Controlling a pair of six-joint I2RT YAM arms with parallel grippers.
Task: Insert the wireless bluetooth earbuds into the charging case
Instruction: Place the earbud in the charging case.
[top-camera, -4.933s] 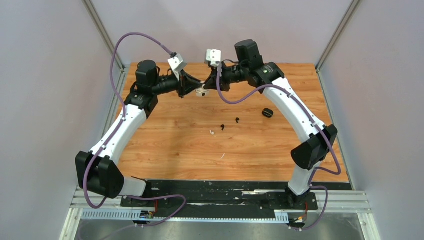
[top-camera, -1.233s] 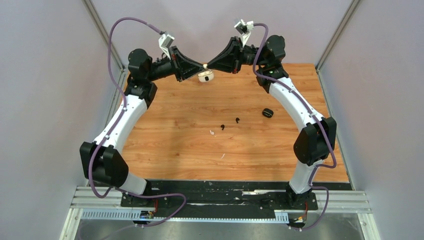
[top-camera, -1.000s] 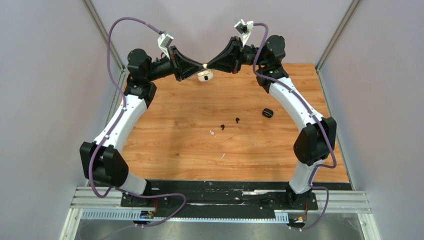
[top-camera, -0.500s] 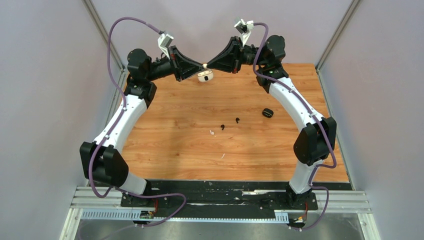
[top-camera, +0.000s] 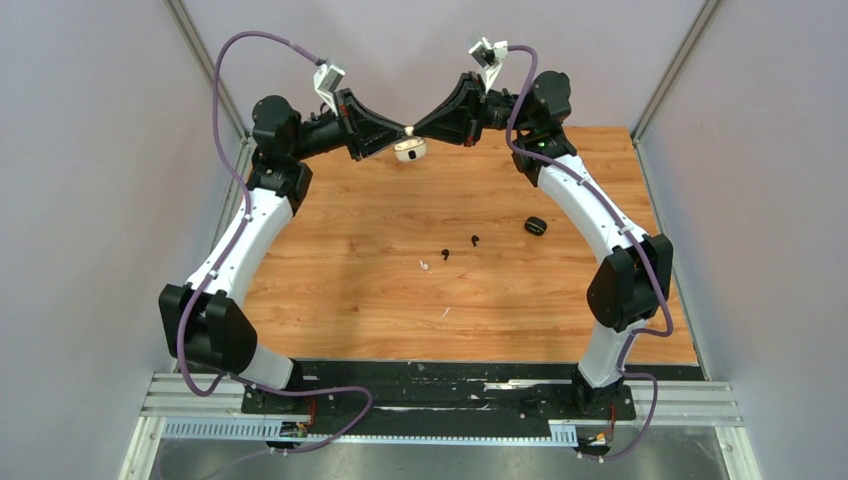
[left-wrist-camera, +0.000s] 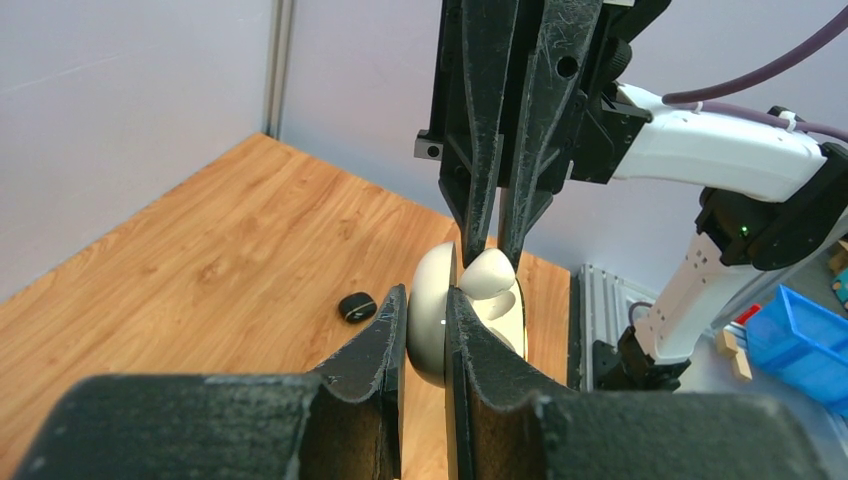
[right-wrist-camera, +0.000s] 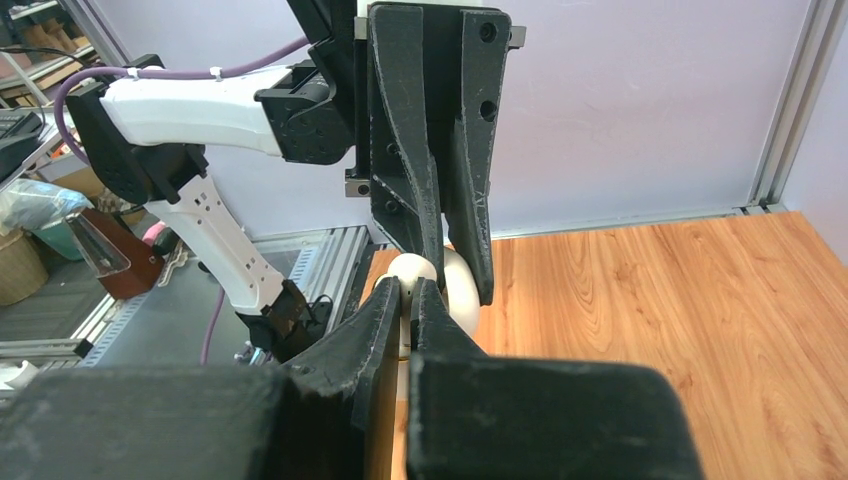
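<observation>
Two grippers: the left gripper (left-wrist-camera: 425, 305) and the right gripper (left-wrist-camera: 490, 262) meet tip to tip in the air above the far edge of the bench (top-camera: 350, 290), the left clamped on one white charging case (left-wrist-camera: 428, 345), the right on a white earbud.
Left gripper: narrow, its fingers pressed on the two faces of one rounded shell of the case.
Right gripper: almost fully closed, its tips pinching a white earbud.
Case, position: held up by the left gripper, clear of the bench.
Case, direction: from above it shows as an oval, its long axis roughly left to right along the line between the grippers. From the left wrist the gripped shell stands upright and edge-on, with the held white earbud leaning off to its right. Whether anything sits inside cannot be told.
Earbuds: two black earbuds (top-camera: 445, 254) lie near mid-bench, close together but apart. A white earbud (top-camera: 424, 265) lies just beside the left one, toward the arm bases. All are too small to tell which way their stems point.
Black case (top-camera: 534, 225): flat on the bench, right of the earbuds, its long axis roughly left to right.
Scrap: a pale sliver (top-camera: 445, 312) lies nearer the arm bases.
Surface: wood-grain board, the grain running left to right.
Room: plain pale lilac-grey walls (top-camera: 90, 180), metal posts (top-camera: 205, 60) in the far corners, and a black plate (top-camera: 450, 385) and slotted metal rail at the near edge under the arm bases.
</observation>
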